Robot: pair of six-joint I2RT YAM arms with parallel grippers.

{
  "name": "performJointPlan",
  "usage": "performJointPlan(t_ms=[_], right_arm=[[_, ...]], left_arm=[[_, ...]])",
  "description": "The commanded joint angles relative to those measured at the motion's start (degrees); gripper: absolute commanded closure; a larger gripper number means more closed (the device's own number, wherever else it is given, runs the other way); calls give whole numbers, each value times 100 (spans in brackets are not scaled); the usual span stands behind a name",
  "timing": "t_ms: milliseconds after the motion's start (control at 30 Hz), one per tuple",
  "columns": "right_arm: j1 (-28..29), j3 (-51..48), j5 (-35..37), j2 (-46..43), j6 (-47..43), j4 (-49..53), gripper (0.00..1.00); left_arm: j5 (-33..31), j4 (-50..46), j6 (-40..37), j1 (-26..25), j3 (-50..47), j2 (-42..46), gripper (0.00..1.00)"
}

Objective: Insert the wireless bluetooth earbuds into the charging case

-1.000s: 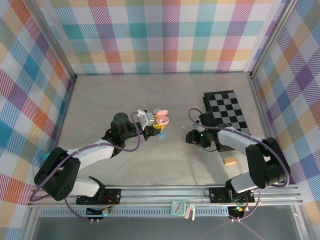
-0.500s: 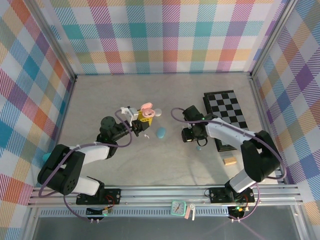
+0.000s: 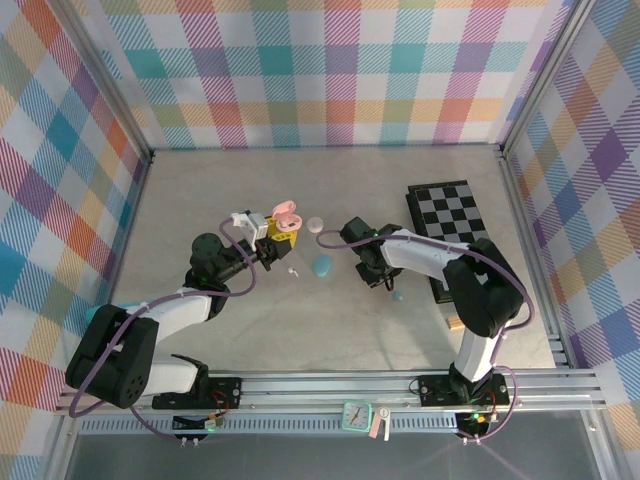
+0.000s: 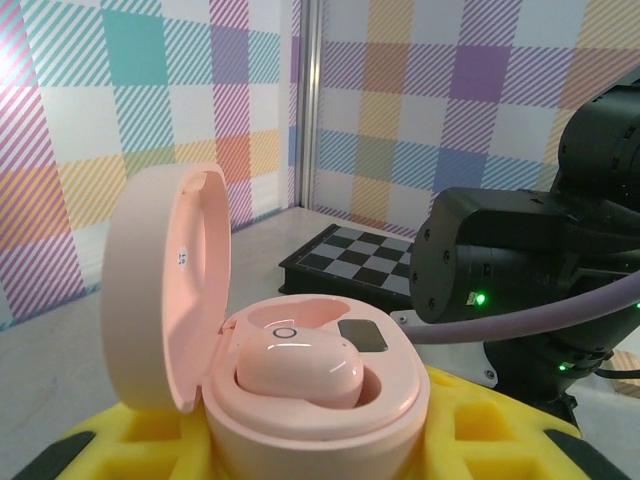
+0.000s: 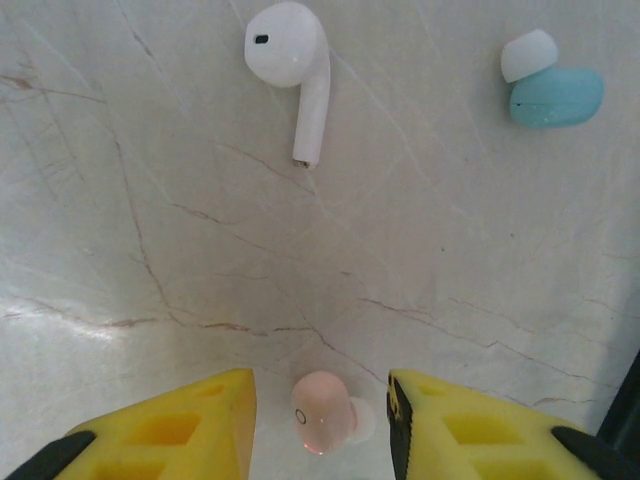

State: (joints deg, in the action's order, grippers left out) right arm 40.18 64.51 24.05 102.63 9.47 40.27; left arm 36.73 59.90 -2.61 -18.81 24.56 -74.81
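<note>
L pincer point(image 3: 282, 232) clamps glossy pink case point(image 4: 310, 405); R pincer point(image 5: 320, 402) apart, straddling rounded pink bud point(image 5: 322, 424).

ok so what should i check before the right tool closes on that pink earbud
1. loose pink earbud on the table between the open right tool fingers: ok
2. white earbud and light blue earbud well apart from that grasp: ok
3. pink charging case gripped by left tool: ok
4. case lid open: ok
5. second slot free beside seated pink earbud: cannot tell
</note>
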Motion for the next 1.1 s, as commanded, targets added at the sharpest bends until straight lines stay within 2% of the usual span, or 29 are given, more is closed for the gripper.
performJointPlan(t_ms=[0, 633, 1067], right_arm=[[89, 200, 239, 175, -131, 303, 60], [201, 180, 489, 455, 131, 618, 66], [200, 194, 627, 406, 115, 625, 75]], left_arm=[[36, 92, -114, 53, -12, 26, 73], [102, 31, -124, 70, -3, 89, 73], [146, 31, -134, 70, 29, 108, 73]])
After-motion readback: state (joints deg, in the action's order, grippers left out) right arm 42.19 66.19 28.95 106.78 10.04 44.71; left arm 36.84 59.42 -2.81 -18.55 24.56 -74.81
